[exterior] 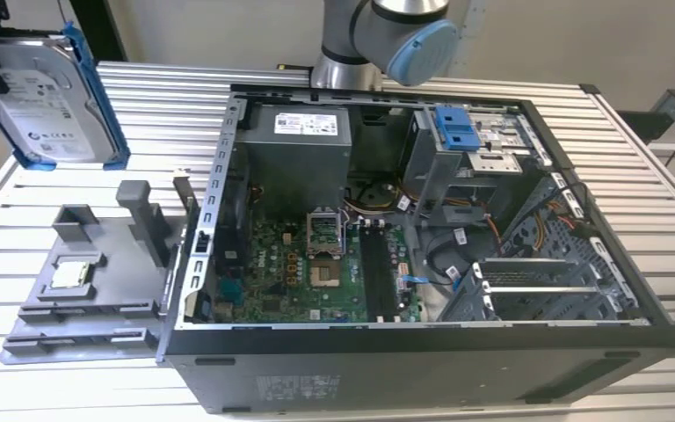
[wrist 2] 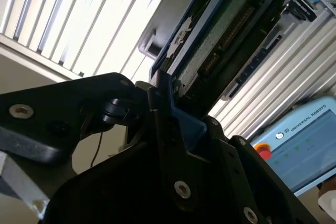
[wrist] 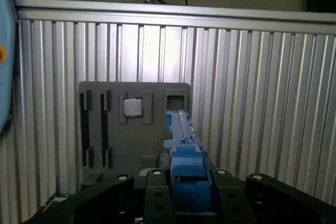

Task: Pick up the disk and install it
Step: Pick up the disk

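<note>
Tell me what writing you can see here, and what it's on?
On the disk: white label, print too fine to read.
On the power supply: label, likewise unreadable.
On the computer case: sticker, unreadable.
On the control tablet: a maker's name, unquoted; screen illegible.

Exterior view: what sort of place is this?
Probably a robotics lab bench for computer assembly: an open desktop computer case on a slatted aluminium table, a robot arm behind it, a hard drive held aloft.
</note>
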Robot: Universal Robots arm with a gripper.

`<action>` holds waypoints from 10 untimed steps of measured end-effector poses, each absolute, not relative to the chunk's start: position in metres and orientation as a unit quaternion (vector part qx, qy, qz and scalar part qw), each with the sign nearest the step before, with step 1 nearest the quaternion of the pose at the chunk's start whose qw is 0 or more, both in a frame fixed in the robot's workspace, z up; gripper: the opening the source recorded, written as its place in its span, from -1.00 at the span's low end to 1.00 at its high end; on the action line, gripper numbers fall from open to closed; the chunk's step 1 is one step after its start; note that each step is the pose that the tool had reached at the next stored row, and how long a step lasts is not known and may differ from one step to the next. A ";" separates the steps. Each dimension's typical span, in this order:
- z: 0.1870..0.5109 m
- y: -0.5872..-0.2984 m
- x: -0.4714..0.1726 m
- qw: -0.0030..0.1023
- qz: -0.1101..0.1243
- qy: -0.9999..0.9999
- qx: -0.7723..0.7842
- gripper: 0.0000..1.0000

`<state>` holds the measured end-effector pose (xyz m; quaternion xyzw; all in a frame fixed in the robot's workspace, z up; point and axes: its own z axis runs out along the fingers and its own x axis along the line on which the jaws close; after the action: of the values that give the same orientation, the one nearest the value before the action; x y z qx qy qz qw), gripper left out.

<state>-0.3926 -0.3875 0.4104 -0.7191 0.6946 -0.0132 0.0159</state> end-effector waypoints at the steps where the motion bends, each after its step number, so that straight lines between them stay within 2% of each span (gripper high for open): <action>1: 0.413 -0.388 -0.393 0.017 -0.014 0.695 -0.719 -1.00; 10: 0.450 -0.387 -0.393 0.017 -0.015 0.695 -0.719 -1.00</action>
<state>-0.3926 -0.3875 0.4499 -0.7191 0.6946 -0.0146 0.0172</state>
